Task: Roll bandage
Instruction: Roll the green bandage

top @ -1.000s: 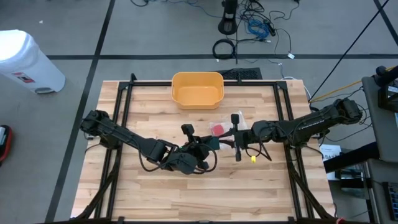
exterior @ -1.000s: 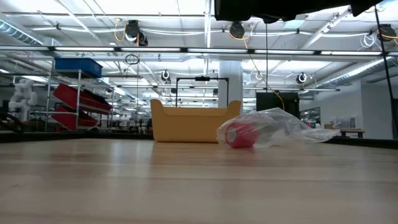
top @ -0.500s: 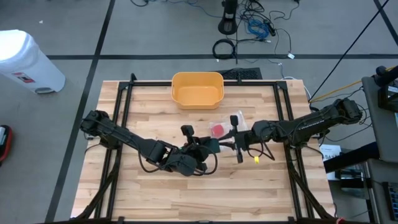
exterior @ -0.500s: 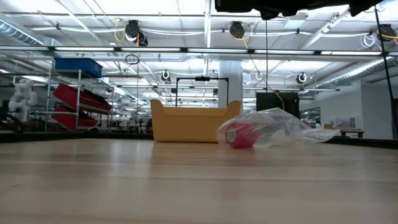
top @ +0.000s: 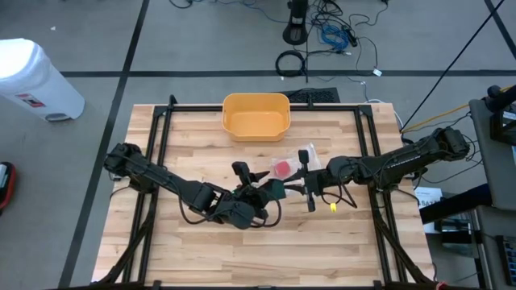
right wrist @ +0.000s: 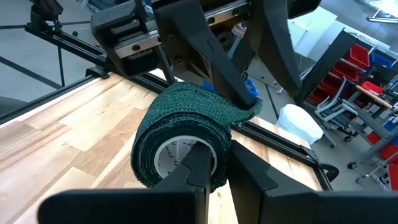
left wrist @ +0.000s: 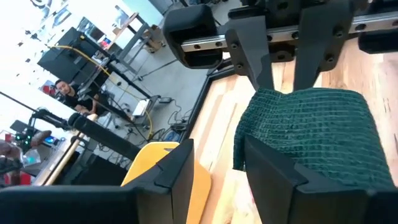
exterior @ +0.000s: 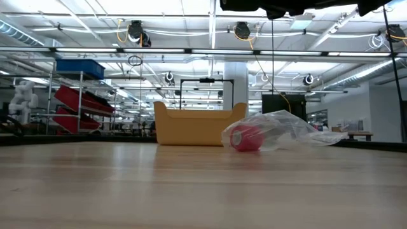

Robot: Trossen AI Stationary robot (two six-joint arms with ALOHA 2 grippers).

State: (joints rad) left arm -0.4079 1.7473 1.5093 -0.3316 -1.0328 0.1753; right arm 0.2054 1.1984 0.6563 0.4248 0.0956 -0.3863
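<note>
A dark green bandage roll (top: 276,188) with a white core (right wrist: 176,155) is held above the middle of the table between my two grippers. My right gripper (right wrist: 217,155) comes from the table's right and is shut on the roll. My left gripper (left wrist: 217,149) comes from the left and stands open. One of its fingers (left wrist: 273,174) is close against the roll's outer layer (left wrist: 311,134). The bandage's loose end (right wrist: 242,111) lies as a flap on the roll, next to a left fingertip (right wrist: 245,93). My left gripper is open; whether its finger by the loose end touches the bandage, I cannot tell. My right gripper holds the roll by its wall (right wrist: 214,168), one finger in the hollow core and one outside. Its fingers come level from the table's right. The roll is lifted clear of the table, its axis along the fingers.
A red roll in a clear plastic bag (top: 282,167) lies just beyond the grippers, also in the low view (exterior: 247,137). A yellow bin (top: 255,115) stands at the table's far edge. Bare wood lies toward the near edge.
My left gripper has opened and turned slightly at the roll while staying where it was. The green roll has stayed in my right gripper, clear of the table.
</note>
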